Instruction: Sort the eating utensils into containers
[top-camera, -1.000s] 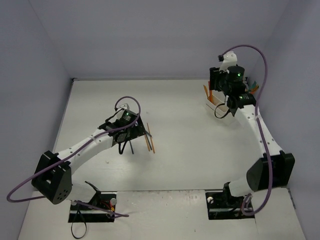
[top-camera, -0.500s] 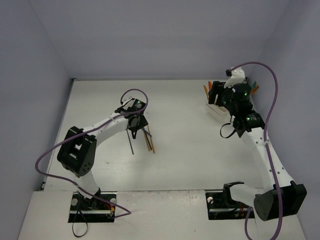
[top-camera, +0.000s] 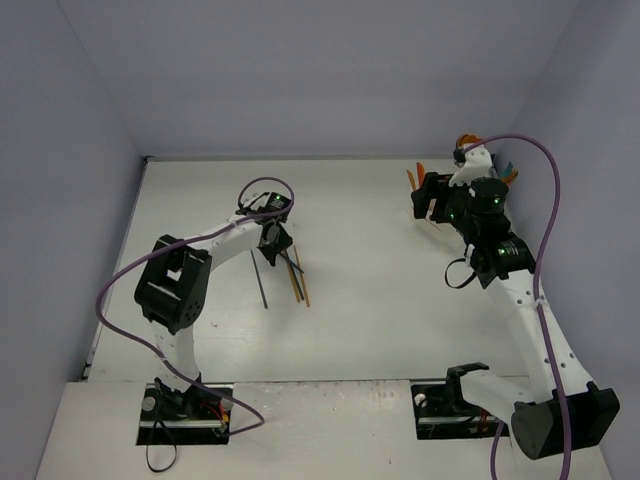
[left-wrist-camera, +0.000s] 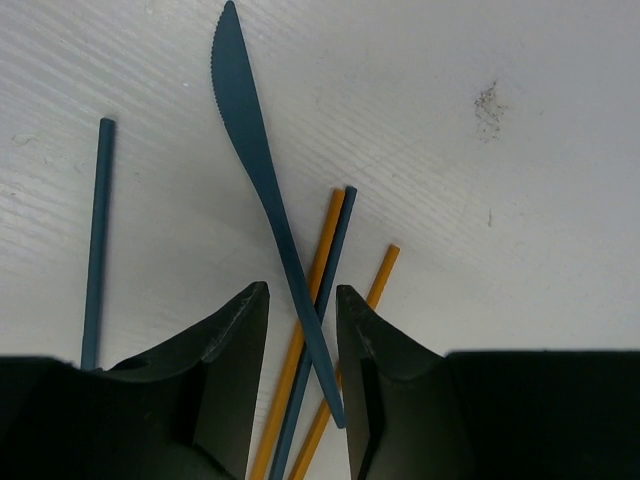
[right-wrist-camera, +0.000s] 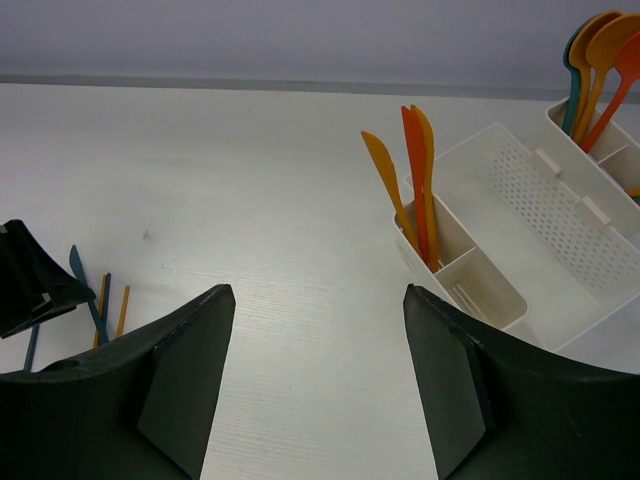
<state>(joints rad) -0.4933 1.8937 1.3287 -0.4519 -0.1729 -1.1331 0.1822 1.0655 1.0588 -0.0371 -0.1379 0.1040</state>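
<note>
Two pincers: left pincer (left-wrist-camera: 302, 330) low over the worktop (left-wrist-camera: 500, 200); right pincer (right-wrist-camera: 315, 385) raised, facing the containers (right-wrist-camera: 520, 210).
Left pincer gap: narrow, astride the handle of the dark blue knife (left-wrist-camera: 262, 170), worktop showing on either side; no pinch visible.
Right pincer gap: wide, holding nothing.
Under the knife: two orange handles (left-wrist-camera: 378, 285) and a dark blue handle (left-wrist-camera: 338, 228), crossed; a lone dark handle (left-wrist-camera: 97, 240) lies apart.
Left wrist only: the knife's serrated edge.
Right wrist: orange knives (right-wrist-camera: 415, 170) upright in the near compartment; spoons (right-wrist-camera: 600, 60), orange and teal, in the far bin.
Top view: the right arm hides most of the containers.
</note>
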